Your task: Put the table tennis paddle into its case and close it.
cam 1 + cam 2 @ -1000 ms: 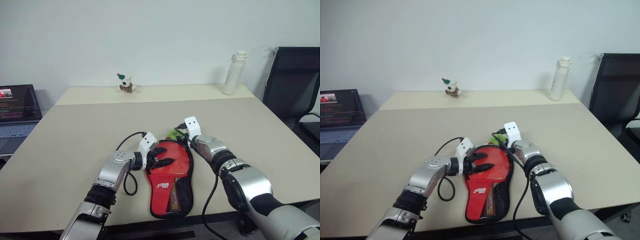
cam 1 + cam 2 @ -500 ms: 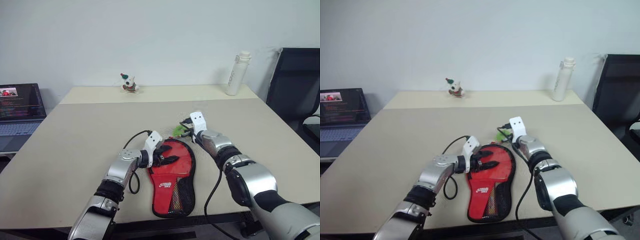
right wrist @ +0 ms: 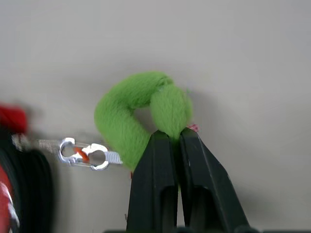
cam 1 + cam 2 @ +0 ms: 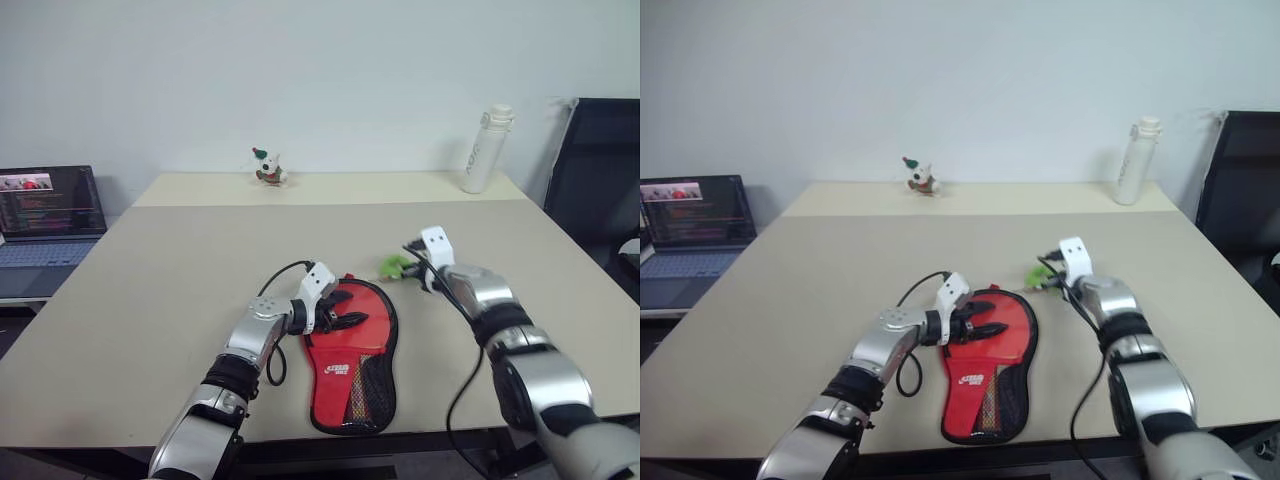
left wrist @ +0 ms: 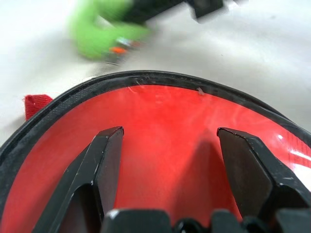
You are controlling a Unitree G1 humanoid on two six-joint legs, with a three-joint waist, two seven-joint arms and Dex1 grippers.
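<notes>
Now, case [image 4: 349, 355] lies flat at tabletop [image 4: 180, 260] near edge, round end at 12 o'clock | left gripper [image 4: 338, 311] fingers [image 5: 104, 165] apart over its red face | right gripper [image 3: 173, 137] fingers together, pinching green loop [image 3: 133, 114] at 2 o'clock of case

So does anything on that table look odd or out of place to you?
One thing: the right gripper pinches a fuzzy green loop, clipped by a small metal clasp towards the red-and-black fabric paddle case. Otherwise nothing looks spilled or damaged.
</notes>
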